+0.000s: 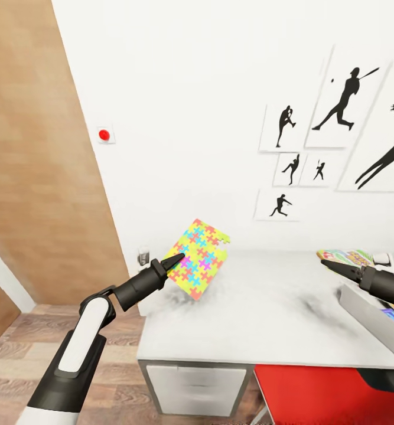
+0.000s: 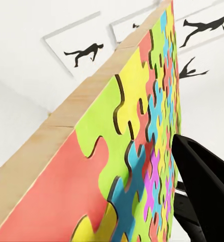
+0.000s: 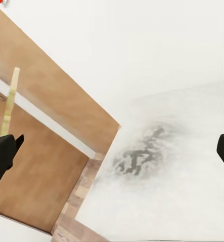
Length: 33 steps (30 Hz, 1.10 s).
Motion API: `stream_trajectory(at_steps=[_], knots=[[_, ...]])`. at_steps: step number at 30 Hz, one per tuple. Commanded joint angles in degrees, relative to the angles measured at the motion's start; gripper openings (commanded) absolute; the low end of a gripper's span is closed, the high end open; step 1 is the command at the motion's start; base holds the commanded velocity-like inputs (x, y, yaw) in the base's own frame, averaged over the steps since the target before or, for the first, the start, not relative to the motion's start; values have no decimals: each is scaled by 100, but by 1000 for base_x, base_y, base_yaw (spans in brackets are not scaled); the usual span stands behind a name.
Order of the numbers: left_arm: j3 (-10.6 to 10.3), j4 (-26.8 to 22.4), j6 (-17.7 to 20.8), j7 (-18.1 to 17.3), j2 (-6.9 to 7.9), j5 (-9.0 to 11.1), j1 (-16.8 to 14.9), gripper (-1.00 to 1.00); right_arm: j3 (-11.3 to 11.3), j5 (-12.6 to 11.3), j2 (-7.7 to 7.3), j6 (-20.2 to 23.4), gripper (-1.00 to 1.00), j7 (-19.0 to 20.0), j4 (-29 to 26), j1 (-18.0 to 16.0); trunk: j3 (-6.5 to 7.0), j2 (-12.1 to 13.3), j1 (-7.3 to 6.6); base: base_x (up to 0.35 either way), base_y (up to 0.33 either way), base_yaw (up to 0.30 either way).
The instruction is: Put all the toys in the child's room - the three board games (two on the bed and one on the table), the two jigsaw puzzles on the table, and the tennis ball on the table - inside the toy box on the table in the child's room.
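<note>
The left gripper (image 1: 176, 260) is clamped on the lower left edge of a jigsaw puzzle (image 1: 200, 258), held tilted above the table (image 1: 261, 319) at frame centre. The toy box (image 1: 371, 319) sits at the right edge — beside the right gripper (image 1: 329, 265), whose fingers stand apart, empty.

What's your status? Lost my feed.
Left gripper shut on puzzle, lifted over table. Right gripper open, empty. Toy box at right, path clear.

Child's room: baseball-player silhouette pictures (image 1: 343, 106)
</note>
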Motion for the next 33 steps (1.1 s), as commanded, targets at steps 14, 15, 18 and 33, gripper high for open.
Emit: stream_trajectory(at_steps=[14, 15, 18, 33], knots=[[3, -36, 23, -12, -3, -14, -6, -100, -98, 29, -1, 28, 100, 46, 1, -8, -9, -12, 3, -6, -3, -270], [2, -73, 23, -10, -1, -15, -4, -100, -135, 29, -1, 28, 100, 58, 1, -8, -7, -12, 3, 18, -49, -281], [0, -308, 16, -1, 5, -20, 24, -100, -284, 29, 0, 28, 100, 249, 1, 4, -3, -12, 3, 59, -165, -191], [-6, -370, 11, 4, 3, -21, 39, -100, -309, 29, 0, 28, 100, 312, 1, 9, -1, -12, 3, 25, -243, -22]])
